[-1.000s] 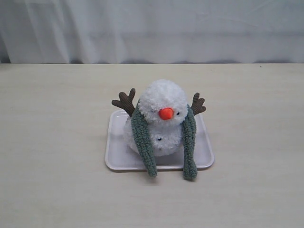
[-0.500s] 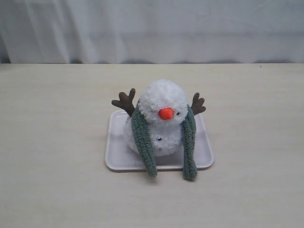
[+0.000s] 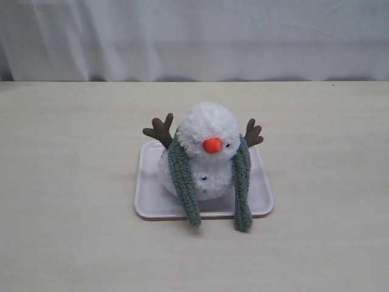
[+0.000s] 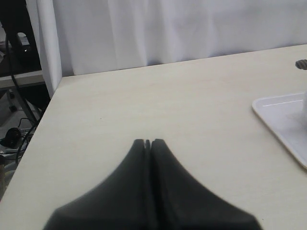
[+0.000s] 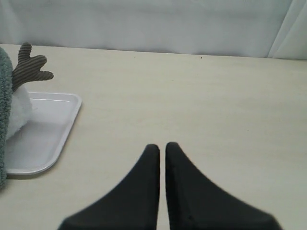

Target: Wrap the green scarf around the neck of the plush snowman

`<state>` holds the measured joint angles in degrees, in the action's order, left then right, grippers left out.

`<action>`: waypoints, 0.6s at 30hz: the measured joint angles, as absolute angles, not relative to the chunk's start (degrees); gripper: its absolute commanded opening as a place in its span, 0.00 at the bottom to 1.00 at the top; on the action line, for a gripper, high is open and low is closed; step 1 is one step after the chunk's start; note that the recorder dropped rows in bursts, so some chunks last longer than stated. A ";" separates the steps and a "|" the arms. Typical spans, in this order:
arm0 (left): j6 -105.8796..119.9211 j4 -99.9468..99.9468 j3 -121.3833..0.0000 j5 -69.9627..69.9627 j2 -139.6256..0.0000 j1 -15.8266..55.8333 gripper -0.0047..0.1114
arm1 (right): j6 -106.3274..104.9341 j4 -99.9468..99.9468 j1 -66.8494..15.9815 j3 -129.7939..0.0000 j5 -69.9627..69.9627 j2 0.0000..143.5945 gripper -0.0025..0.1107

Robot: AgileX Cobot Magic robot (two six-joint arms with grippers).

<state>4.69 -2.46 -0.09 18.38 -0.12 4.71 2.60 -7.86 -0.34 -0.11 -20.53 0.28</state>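
Observation:
The plush snowman [image 3: 206, 131] sits upright on a white tray [image 3: 149, 201] in the middle of the table, orange nose toward the front. The green scarf [image 3: 182, 176] hangs behind its neck, both ends dangling down its front to the tray's near rim, the right end [image 3: 242, 182] a little longer. Neither arm shows in the exterior view. My left gripper [image 4: 147, 142] is shut over bare table, with the tray's corner [image 4: 278, 108] off to one side. My right gripper [image 5: 162, 146] is shut with nothing between its fingers, apart from the tray [image 5: 45, 124], a brown twig arm [image 5: 29, 67] and the scarf's edge [image 5: 4, 76].
A white curtain [image 3: 194, 36] backs the table's far edge. In the left wrist view the table's side edge [image 4: 36, 139] drops off to cables and equipment on the floor.

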 measured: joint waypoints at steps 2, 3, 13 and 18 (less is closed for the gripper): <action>4.69 -2.46 -0.09 18.38 -0.12 4.71 0.04 | 1.24 -6.62 -0.34 -0.11 -20.53 0.28 0.06; 4.69 -2.46 -0.09 18.38 -0.12 4.71 0.04 | 0.83 -6.34 -0.34 -0.11 -20.53 0.28 0.06; 4.69 -2.46 -0.09 18.38 -0.12 4.71 0.04 | 0.00 -5.68 -0.34 -0.11 -20.53 0.28 0.06; 4.69 -2.46 -0.09 18.38 -0.12 4.71 0.04 | 0.00 -5.68 -0.34 -0.11 -20.53 0.28 0.06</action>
